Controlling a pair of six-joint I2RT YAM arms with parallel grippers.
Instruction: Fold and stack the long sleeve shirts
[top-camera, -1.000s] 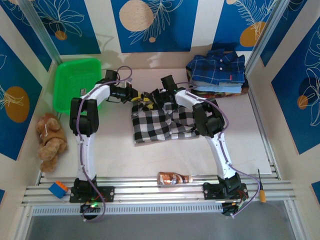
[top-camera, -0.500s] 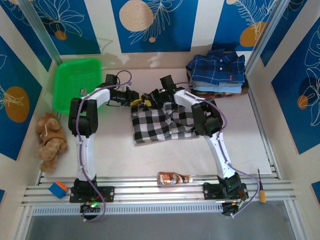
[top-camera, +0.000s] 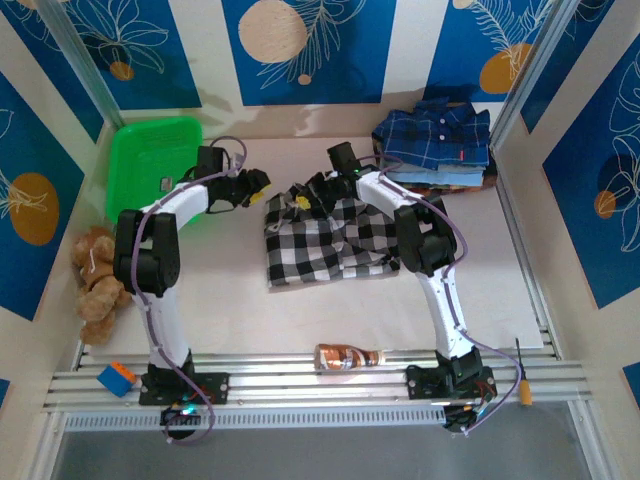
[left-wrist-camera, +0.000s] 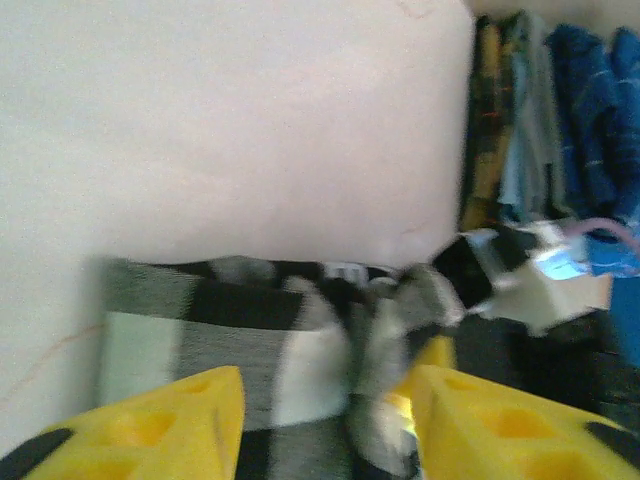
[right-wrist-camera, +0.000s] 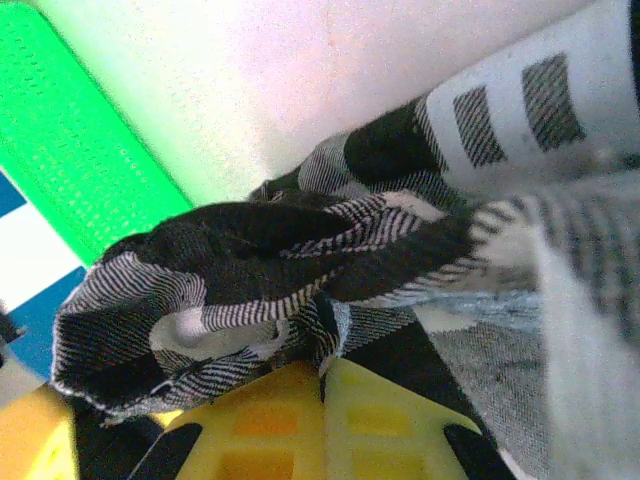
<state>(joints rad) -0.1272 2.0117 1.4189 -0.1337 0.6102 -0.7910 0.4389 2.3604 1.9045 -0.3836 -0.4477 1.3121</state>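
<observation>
While the right end effector (right-wrist-camera: 322, 374) clamps the checked shirt (top-camera: 320, 245) (far edge), the left end effector (left-wrist-camera: 325, 385) gapes nearby.

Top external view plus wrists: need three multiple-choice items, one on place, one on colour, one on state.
1. Where on the table is the stack of folded shirts?
A. far right corner
B. near left corner
C. dead centre

2. What colour is the stack's top shirt?
A. red
B. navy blue plaid
C. plain white

3. What state is the right gripper in?
A. wide open
B. shut on nothing
C. shut on the checked shirt

Answers:
1 A, the stack sits at the far edge on the right.
2 B, the cloth is dark blue with fine light lines.
3 C, the right wrist view shows checked cloth pinched in the closed gripper.
</observation>
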